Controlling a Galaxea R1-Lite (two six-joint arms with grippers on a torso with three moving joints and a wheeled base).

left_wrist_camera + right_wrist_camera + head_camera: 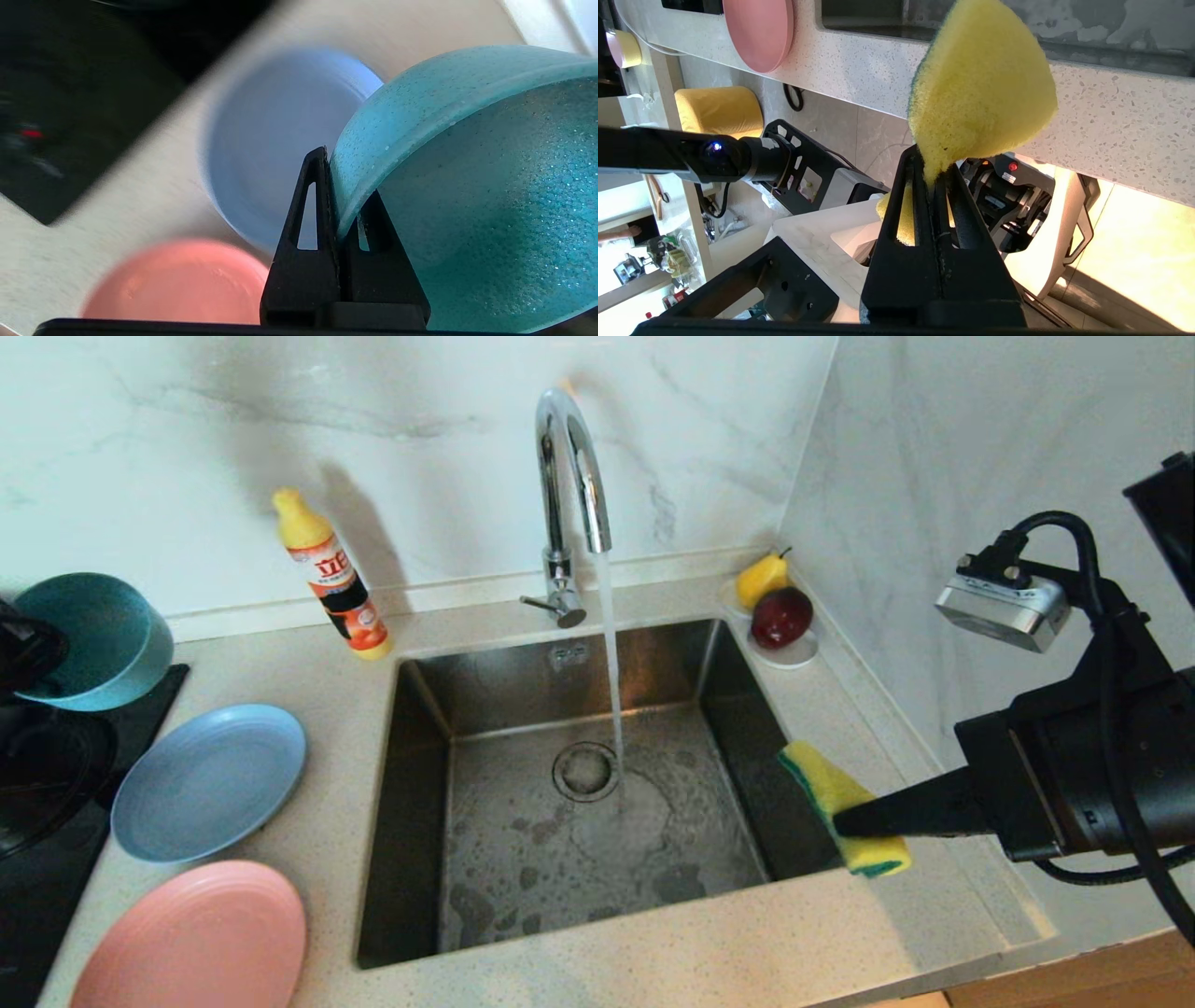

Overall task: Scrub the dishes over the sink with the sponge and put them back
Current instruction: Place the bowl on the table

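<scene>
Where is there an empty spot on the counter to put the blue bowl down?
Bare counter lies between the soap bottle, the grey-blue plate and the sink, and along the sink's front edge. The left side is crowded: the pink plate sits close below the grey-blue one. The left gripper grips the teal bowl; the right gripper holds the sponge.

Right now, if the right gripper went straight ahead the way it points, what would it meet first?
Likely the counter at the sink's front edge or the basin just behind it; the right gripper, holding the sponge, points mostly down and to the left. Depth is uncertain.

Before me white marbled wall (373, 411), pale speckled counter (653, 943); chrome tap (565, 476) running, grey floor tiles (840, 126) below, warm daylight
</scene>
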